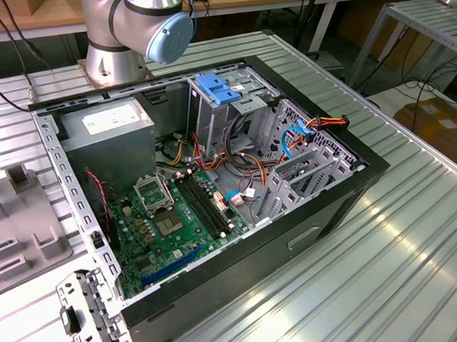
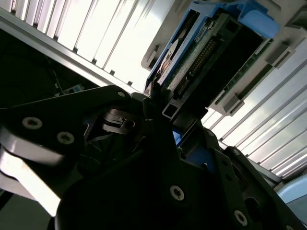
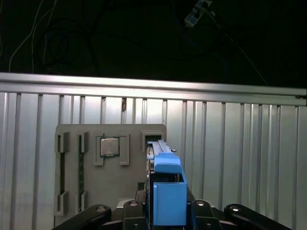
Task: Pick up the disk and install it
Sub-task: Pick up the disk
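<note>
The end effector [image 3: 166, 219] straddles the disk [image 3: 168, 167], which stands on edge in a grey holder [image 3: 72, 158] on the bench [image 3: 240, 158]; it grips the disk

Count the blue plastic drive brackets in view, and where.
2. One bracket sits at the top of the drive cage in the open case, exterior view. The other bracket is fitted on the disk, in both wrist views. More may be hidden.

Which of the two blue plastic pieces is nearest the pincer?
The blue rails on the disk, right at the pincer; the other, a blue bracket, sits atop the computer's drive cage.
</note>
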